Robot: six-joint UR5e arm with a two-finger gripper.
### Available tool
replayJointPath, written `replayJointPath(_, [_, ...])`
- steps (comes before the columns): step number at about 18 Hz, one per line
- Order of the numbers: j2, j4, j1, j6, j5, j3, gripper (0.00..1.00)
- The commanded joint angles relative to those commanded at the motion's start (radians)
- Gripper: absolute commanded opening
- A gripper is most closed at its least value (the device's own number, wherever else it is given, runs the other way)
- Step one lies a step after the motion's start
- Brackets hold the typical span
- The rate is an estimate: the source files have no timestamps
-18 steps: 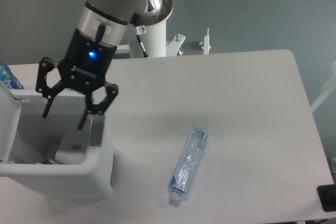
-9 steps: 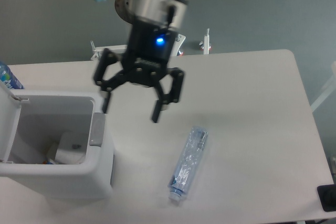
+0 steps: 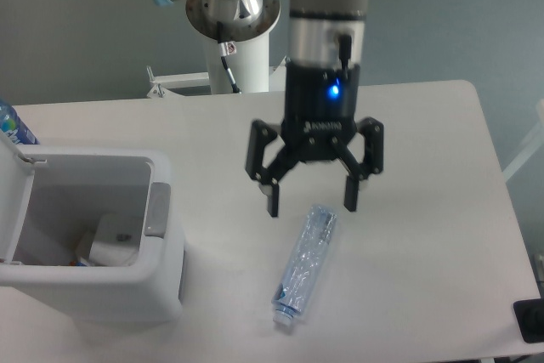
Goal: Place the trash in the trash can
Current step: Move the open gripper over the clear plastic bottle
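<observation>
The end effector hangs wide open, holding nothing, well above the top of the crushed bottle, likely lined up to grab it. The bottle lies flat on the surface. The trash can sits open nearby, white wrapper inside.

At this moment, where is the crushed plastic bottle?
The crushed bottle lies on the table, right of the trash can, its cap toward the front edge, well below the open tool.
</observation>
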Motion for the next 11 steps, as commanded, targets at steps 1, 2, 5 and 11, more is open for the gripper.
replayJointPath(1, [-0.012,-0.002,0.0,0.032,0.018,-0.003,1.0])
replayJointPath(2, [-0.028,-0.009,0.0,0.055,0.023,-0.006,1.0])
replayJointPath(5, [-0.084,-0.032,-0.002,0.186,0.061,-0.012,1.0])
replayJointPath(11, [-0.184,-0.035,-0.014,0.448,0.123,-0.049,1.0])
